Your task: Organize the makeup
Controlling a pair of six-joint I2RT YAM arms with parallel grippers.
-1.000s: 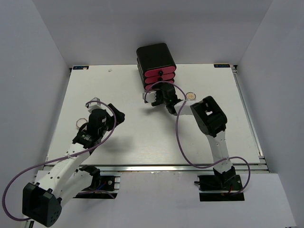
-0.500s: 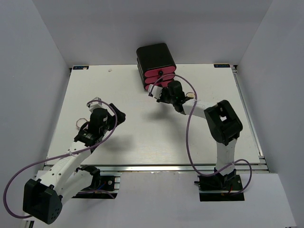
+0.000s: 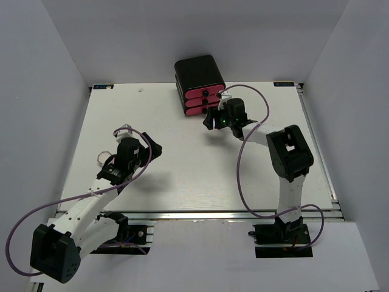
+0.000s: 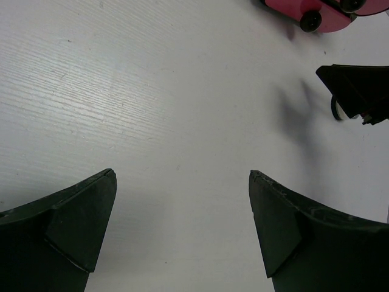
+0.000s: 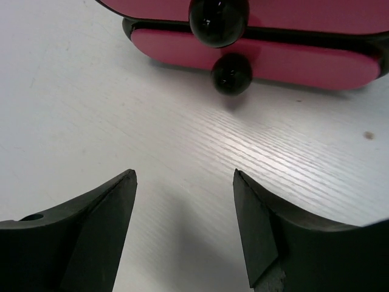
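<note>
A round compact shows partly behind my left arm; the spot right of the box is covered by my right arm. The black box with three pink drawers stands at the table's far middle, its drawers pushed in. My right gripper is open and empty just in front of the box. In the right wrist view it hovers over bare table, facing the lowest pink drawer and its black knob. My left gripper is open and empty over the left-middle of the table, as the left wrist view also shows.
The white table is walled by grey panels on three sides. A purple cable loops beside the right arm. In the left wrist view the box's drawer and my right gripper lie ahead at the upper right.
My right arm has stretched forward and its wrist swung right, the gripper staying in front of the drawers. The gold compact seen earlier is now hidden behind that arm. The left arm barely moved.
</note>
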